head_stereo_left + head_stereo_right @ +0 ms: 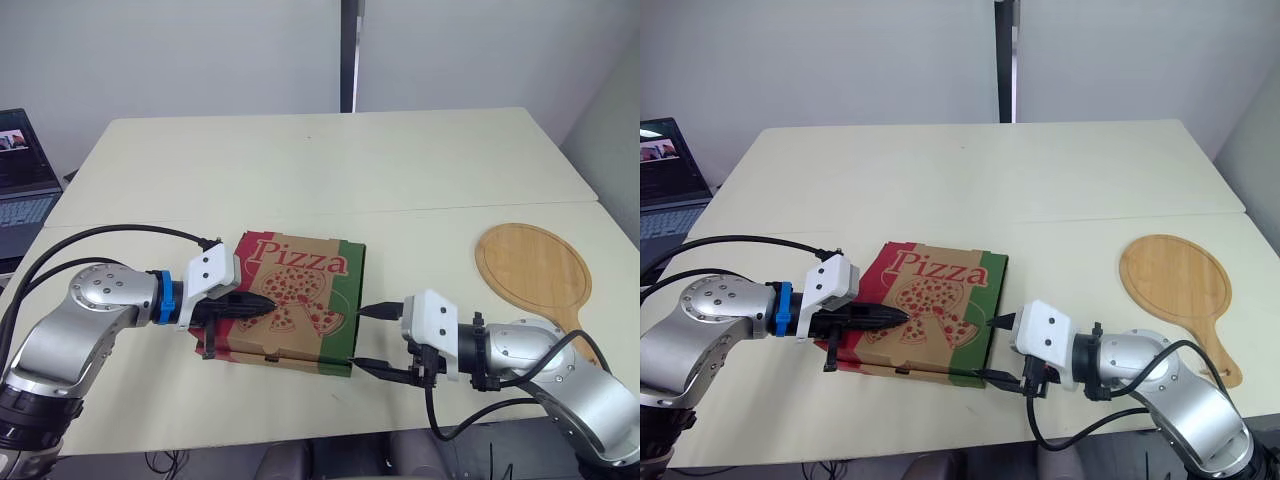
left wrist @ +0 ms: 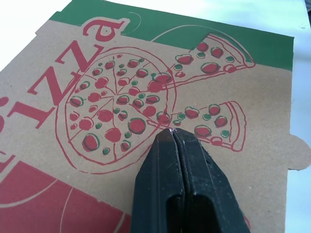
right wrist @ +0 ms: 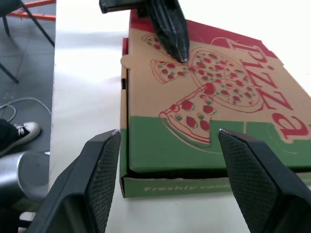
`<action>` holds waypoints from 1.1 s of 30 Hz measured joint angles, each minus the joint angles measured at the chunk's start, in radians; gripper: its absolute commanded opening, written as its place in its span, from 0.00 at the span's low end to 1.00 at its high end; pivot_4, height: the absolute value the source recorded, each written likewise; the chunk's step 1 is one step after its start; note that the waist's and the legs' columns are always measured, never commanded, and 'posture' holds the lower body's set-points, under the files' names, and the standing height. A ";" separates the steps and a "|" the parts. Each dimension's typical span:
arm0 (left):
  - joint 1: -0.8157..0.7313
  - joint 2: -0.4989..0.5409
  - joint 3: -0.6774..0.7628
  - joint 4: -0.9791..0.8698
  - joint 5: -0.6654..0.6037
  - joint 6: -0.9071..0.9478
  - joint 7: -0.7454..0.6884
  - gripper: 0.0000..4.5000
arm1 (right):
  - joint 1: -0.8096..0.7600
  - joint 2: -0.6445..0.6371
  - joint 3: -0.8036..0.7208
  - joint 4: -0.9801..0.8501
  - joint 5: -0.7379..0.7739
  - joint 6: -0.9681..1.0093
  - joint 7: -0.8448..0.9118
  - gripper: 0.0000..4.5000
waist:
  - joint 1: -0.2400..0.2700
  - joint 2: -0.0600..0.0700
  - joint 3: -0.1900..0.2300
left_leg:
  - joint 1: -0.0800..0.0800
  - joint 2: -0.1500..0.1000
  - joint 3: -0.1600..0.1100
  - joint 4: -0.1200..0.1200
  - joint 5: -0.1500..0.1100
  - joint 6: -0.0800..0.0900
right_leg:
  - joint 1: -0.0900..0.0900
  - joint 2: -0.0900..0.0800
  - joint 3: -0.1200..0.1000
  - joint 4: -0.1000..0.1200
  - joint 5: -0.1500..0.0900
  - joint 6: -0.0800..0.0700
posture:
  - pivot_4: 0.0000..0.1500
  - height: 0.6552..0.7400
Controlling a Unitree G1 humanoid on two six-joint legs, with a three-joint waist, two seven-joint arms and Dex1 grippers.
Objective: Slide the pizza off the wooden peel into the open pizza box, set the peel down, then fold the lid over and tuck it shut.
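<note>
1. The pizza box (image 1: 295, 290) lies flat on the pale surface (image 1: 300, 170), near its front edge, with the lid folded down over the base. What is inside is hidden.
2. The lid faces up, showing a red "Pizza" title, a drawing of a pizza with slices pulled away, a red band on the robot's left side and a green band on its right.
3. The left pincer (image 1: 262, 303) reaches in from the left over the red band. Its two black fingers are pressed together, and their joined tip touches the lid on the printed pizza drawing.
4. The right pincer (image 1: 360, 337) sits just beside the green side of the box with its fingers spread wide and nothing between them. One fingertip is level with the lid's edge and the other is lower, by the front corner.
5. From the right wrist camera, a thin dark gap runs between the lid's edge and the base along the green side.
6. The wooden peel (image 1: 530, 270) lies flat on the surface to the robot's right, well apart from the box. Its round blade is bare and its handle points toward the front edge, just behind the right arm.
7. A laptop (image 1: 22, 190) stands open at the far left, off the surface.
</note>
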 measured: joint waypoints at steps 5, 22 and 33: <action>-0.002 -0.002 -0.001 0.005 0.004 -0.004 0.000 0.00 | -0.074 0.057 0.092 0.081 -0.044 -0.015 -0.036 0.40 | 0.000 0.000 0.000 | 0.000 0.000 0.000 0.000 0.000 0.000 | 0.000 0.000 0.000 0.000 0.000 0.000 | 1.00 1.00; -0.092 0.154 0.209 0.184 -0.096 0.102 -0.060 0.00 | -0.152 0.106 0.304 0.299 -0.193 -0.211 0.042 0.01 | -0.005 0.000 0.001 | 0.000 0.000 -0.002 -0.001 0.000 0.000 | -0.001 0.001 -0.001 0.000 0.000 0.000 | 1.00 1.00; 0.190 0.293 0.240 0.322 0.020 -0.061 -0.252 0.00 | -0.182 0.117 0.304 0.321 -0.216 -0.232 0.077 0.01 | -0.004 -0.001 0.001 | -0.001 0.000 -0.002 -0.002 0.000 0.000 | -0.001 0.001 -0.002 0.000 0.000 0.000 | 1.00 1.00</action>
